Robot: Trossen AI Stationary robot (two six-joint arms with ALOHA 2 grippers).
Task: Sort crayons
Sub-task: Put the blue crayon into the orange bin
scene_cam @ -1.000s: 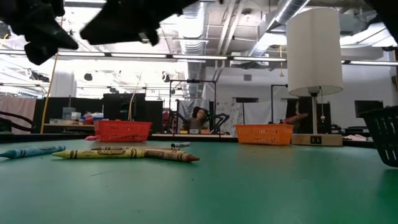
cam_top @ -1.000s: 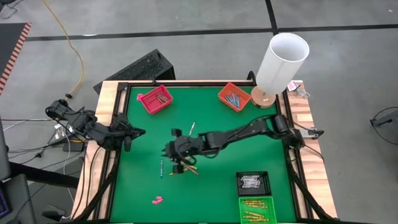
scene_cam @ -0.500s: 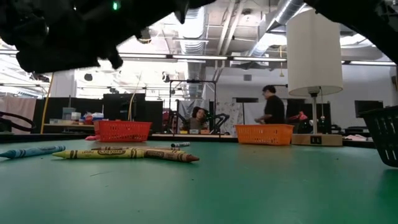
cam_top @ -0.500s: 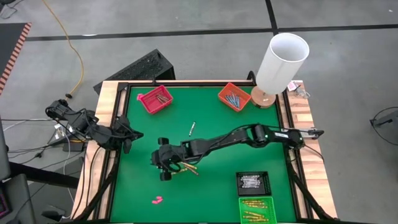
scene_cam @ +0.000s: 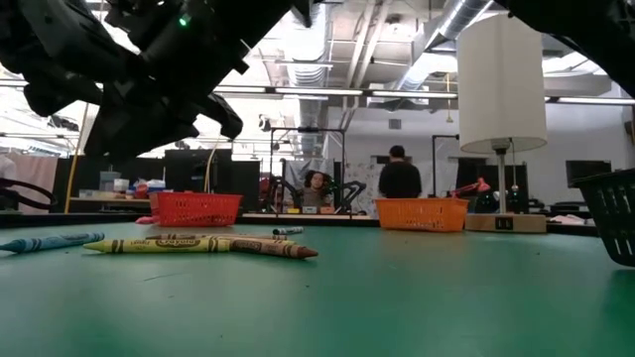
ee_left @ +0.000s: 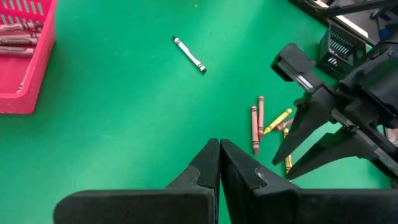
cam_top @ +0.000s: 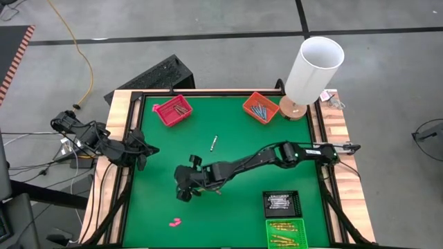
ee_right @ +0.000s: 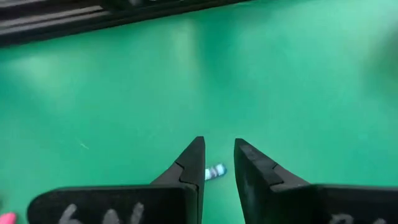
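Green felt covers your table [cam_top: 156, 145], framed in wood on a grey floor, and in the low view a workshop with a person [scene_cam: 400, 178] standing far back fills the background. Your largest item is the white lamp [cam_top: 313, 68] at the far right corner. Next comes your right arm, stretched from the right edge across to the middle, with the right gripper [ee_right: 216, 163] hanging low over the felt; its fingers stand a little apart with nothing between them, and the tip of a blue-teal crayon [ee_right: 215, 172] shows just beyond the gap. Your left gripper [ee_left: 220, 163] waits at the left edge, fingers pressed together and empty.

Four trays follow: a red tray [cam_top: 172, 111] and an orange tray [cam_top: 260, 107] along the far edge, a black tray [cam_top: 281, 203] and a green tray [cam_top: 285, 232] at the near right corner, each holding crayons.

Loose crayons lie around the table's middle: a cluster of reddish and yellow crayons [ee_left: 263, 121] close beside the right gripper, and one white-grey crayon [cam_top: 214, 143] alone, farther toward the far edge. A small pink lump [cam_top: 175, 222], possibly two pieces, sits near the near edge.
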